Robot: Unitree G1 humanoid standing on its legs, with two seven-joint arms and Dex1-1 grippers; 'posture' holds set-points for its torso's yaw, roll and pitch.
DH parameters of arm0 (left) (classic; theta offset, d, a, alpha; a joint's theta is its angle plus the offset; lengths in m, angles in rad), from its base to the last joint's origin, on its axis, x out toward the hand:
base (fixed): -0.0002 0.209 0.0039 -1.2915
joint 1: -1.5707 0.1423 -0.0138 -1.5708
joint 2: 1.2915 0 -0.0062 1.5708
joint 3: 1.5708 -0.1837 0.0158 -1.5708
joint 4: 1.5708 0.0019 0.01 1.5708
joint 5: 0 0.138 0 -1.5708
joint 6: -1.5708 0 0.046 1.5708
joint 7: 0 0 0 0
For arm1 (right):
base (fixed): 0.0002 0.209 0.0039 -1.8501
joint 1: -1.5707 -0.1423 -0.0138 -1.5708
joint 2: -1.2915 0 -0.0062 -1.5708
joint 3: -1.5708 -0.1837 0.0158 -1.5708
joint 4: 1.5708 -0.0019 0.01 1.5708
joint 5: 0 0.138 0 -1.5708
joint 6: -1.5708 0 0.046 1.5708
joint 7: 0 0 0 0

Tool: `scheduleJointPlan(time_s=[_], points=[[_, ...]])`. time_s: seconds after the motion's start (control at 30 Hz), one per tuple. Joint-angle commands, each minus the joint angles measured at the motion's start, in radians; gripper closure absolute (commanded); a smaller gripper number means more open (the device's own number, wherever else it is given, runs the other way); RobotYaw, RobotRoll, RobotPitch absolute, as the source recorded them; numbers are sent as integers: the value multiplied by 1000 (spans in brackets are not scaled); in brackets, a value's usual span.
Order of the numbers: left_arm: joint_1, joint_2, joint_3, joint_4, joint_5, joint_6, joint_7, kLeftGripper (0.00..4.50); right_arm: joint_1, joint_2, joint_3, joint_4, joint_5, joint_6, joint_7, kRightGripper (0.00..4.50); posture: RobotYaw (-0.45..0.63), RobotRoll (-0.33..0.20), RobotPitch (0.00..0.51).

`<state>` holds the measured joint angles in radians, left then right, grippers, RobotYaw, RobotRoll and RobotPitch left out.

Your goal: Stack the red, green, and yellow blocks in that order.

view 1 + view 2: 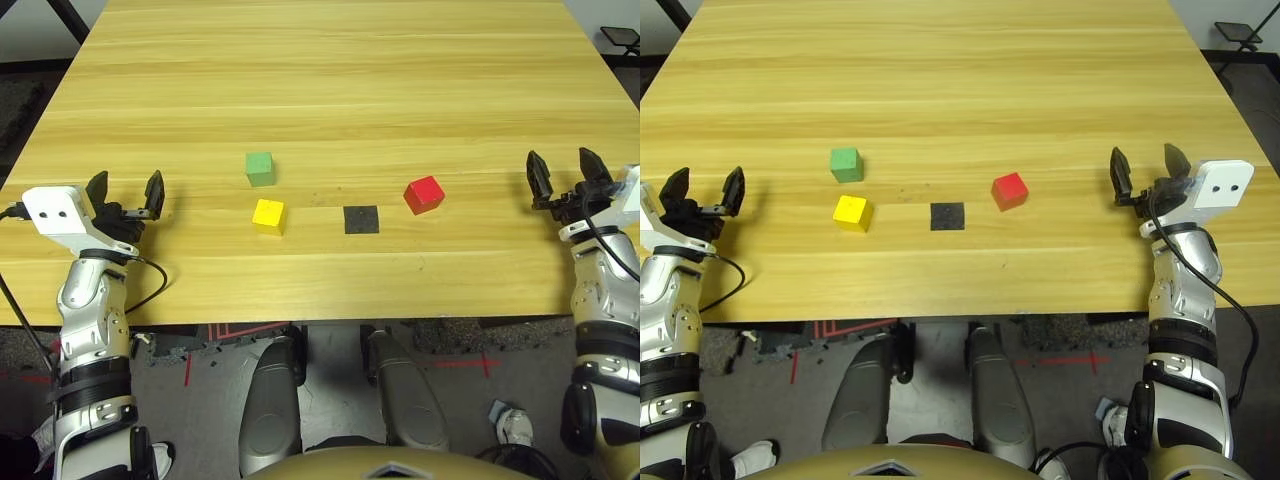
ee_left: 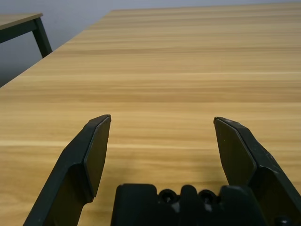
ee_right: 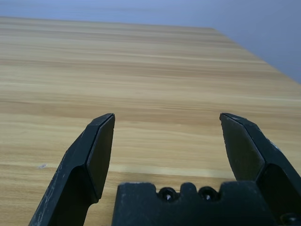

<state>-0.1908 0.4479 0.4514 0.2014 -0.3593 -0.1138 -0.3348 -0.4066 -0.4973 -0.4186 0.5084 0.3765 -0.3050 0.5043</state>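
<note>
"The small matte red cube sat where, when we looked?"

"On the pale wooden table, just to the right of the flat black square patch and apart from it."

"And the other two blocks we needed?"

"Both lay left of the patch: the small matte green cube farther off, the small matte yellow cube nearer us, with a gap between them."

"So how far along were we?"

"At the very start, we judged. No cube rested on another, so the whole stack was left to build: red, then green, then yellow."

"Were we grasping anything?"

"Nothing. Our black two-fingered left gripper was spread wide and empty at the table's left, and our black two-fingered right gripper was likewise released at the right, well apart from the red cube."
</note>
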Motion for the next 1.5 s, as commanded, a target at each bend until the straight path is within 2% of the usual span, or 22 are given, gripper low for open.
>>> scheduleJointPlan(time_s=[0.03, 0.13, 0.23, 0.33, 0.47, 0.6, 0.7, 0.87, 1.13, 1.5], points=[[31, -5, 8, -9, 0, 12, 8, 44, 26, -11, -13, -18, 1, -7, 0, 0, -144, -145, 299], [49, -12, 8, -18, -5, 3, -1, 44, 46, -8, -8, -57, 2, 26, -13, 0, -149, -140, 301], [37, 36, 29, -76, -64, 49, -53, 44, 46, -37, 8, -145, 39, 131, 22, 0, -158, -156, 303], [14, 131, 18, -150, -157, 96, -215, 44, 83, -100, 51, -317, 133, 360, 119, 0, -153, -181, 293], [-15, 272, -30, -228, -294, 241, -460, 44, 122, -213, 89, -547, 235, 632, 180, 0, -152, -209, 296], [-29, 371, -117, -286, -329, 343, -638, 44, 146, -291, 97, -728, 292, 861, 128, 0, -174, -222, 301], [-63, 404, -191, -292, -322, 382, -743, 44, 137, -274, 126, -824, 299, 965, 50, 0, -175, -220, 302], [-137, 395, -272, -282, -310, 422, -831, 44, 141, -223, 203, -922, 277, 1065, -27, 0, -166, -211, 298], [-201, 365, -359, -280, -263, 422, -884, 44, 158, -183, 286, -928, 226, 1107, -54, 0, -125, -199, 303], [-206, 340, -368, -302, -250, 435, -863, 44, 114, -137, 345, -937, 209, 1122, -49, 0, -89, -206, 310]])
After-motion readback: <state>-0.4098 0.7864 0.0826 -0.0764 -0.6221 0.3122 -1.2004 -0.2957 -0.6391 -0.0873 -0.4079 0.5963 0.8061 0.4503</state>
